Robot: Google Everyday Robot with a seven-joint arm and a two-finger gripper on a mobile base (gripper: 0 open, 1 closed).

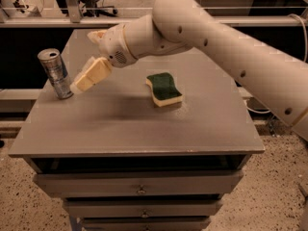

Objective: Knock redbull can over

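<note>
Pincer, its degree of opening indiscernible, angled down just beside the upright redbull can near the worktop edge

Dim, warm light from above is recorded. A soft shadow is cast on the table beneath the pincer, just beside the redbull can.

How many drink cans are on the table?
2: the redbull can stands near the table's left edge, the gripper close beside it. The other, near the back edge, is hidden behind the arm.
</note>
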